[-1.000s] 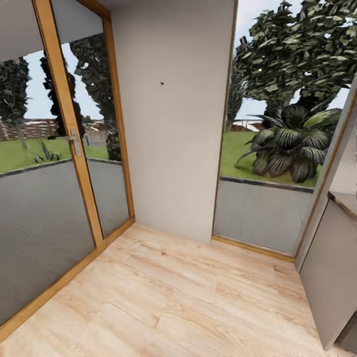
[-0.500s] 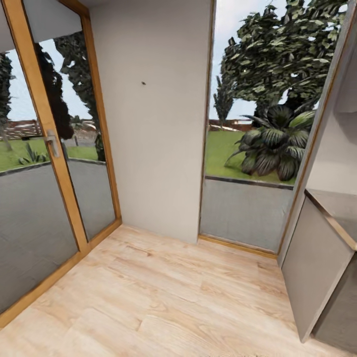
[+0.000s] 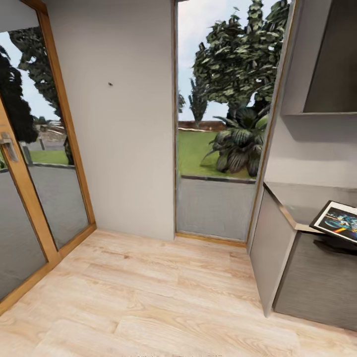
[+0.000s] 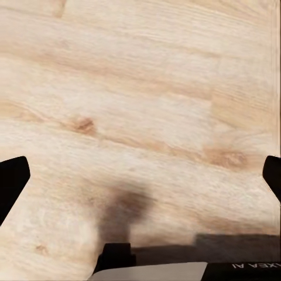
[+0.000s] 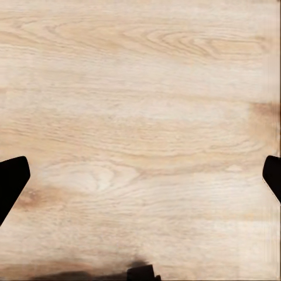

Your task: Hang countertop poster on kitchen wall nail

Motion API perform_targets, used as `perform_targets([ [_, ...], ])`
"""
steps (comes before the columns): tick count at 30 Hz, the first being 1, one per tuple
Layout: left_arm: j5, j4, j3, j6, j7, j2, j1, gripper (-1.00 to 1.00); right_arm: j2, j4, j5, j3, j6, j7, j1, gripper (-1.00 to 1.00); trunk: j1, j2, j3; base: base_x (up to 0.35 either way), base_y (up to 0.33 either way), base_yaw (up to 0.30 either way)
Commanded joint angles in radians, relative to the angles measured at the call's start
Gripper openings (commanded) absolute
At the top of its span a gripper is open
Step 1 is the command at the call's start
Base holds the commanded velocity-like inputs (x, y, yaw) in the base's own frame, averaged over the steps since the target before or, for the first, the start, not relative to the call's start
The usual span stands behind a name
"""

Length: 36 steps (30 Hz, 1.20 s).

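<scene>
- Far left of the head view: wood-framed glass door (image 3: 25, 208) with a metal handle (image 3: 7, 146), dark trees and grass beyond the pane.
- Next along: pale grey wall panel (image 3: 129, 148), bearing one tiny dark wall nail (image 3: 110, 84) high up, nearer the panel's left edge than its right.
- Right of the panel: tall window (image 3: 218, 124) showing lawn, leafy trees and a broad-leaved plant (image 3: 238, 146) outside, with a grey strip along the lower pane.
- Underfoot: light wood-plank floor (image 3: 148, 297) running from the door frame across to the cabinets.
- Right side: kitchen countertop (image 3: 297, 198), a grey slab over dark cabinet fronts (image 3: 317, 282), with a wall cupboard (image 3: 332, 59) hung above.
- At the countertop's front edge, hard against the right edge of the head view: the poster (image 3: 339, 220), black-framed with a white border and bright figures on dark blue, lying face up and cut off by the frame; appears to overhang the front edge slightly.
- Well apart: poster and wall nail, with window and floor between.
- Left wrist view: left gripper (image 4: 140, 181) pointed at bare floor planks, dark fingertips (image 4: 12, 181) at opposite borders of the picture, spread wide and holding nothing; soft shadow on the wood below.
- Right wrist view: right gripper (image 5: 140, 175) likewise over bare planks, dark fingertips (image 5: 12, 178) spread wide, empty.
</scene>
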<state>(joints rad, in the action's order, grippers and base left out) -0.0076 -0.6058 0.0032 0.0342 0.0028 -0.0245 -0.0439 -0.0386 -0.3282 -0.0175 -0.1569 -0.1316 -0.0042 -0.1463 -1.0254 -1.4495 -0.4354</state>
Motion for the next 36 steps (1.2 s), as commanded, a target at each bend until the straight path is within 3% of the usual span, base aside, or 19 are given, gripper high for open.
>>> perform_targets([
  [1, -0.001, -0.002, 0.000, 0.001, 0.000, 0.000, -0.001, 1.00, 0.000, 0.001, -0.002, -0.001, -0.004, 0.000, -0.001, 1.00, 0.000, -0.001, 0.000, -0.219, -0.209, -0.297],
  [9, -0.002, -0.002, 0.000, 0.001, 0.001, 0.000, -0.001, 1.00, 0.000, 0.001, 0.003, 0.005, -0.005, 0.000, -0.001, 1.00, 0.000, -0.001, 0.003, -0.203, -0.221, -0.164],
  [19, -0.002, -0.002, -0.001, 0.001, 0.001, 0.000, -0.001, 1.00, 0.001, 0.000, 0.006, 0.009, -0.006, -0.001, 0.000, 1.00, 0.000, -0.001, 0.004, -0.055, -0.125, -0.017],
  [36, -0.006, -0.002, -0.002, 0.001, 0.002, -0.001, -0.001, 1.00, 0.002, 0.001, 0.008, 0.009, -0.006, -0.001, 0.000, 1.00, 0.000, -0.001, 0.004, -0.059, -0.277, -0.001],
])
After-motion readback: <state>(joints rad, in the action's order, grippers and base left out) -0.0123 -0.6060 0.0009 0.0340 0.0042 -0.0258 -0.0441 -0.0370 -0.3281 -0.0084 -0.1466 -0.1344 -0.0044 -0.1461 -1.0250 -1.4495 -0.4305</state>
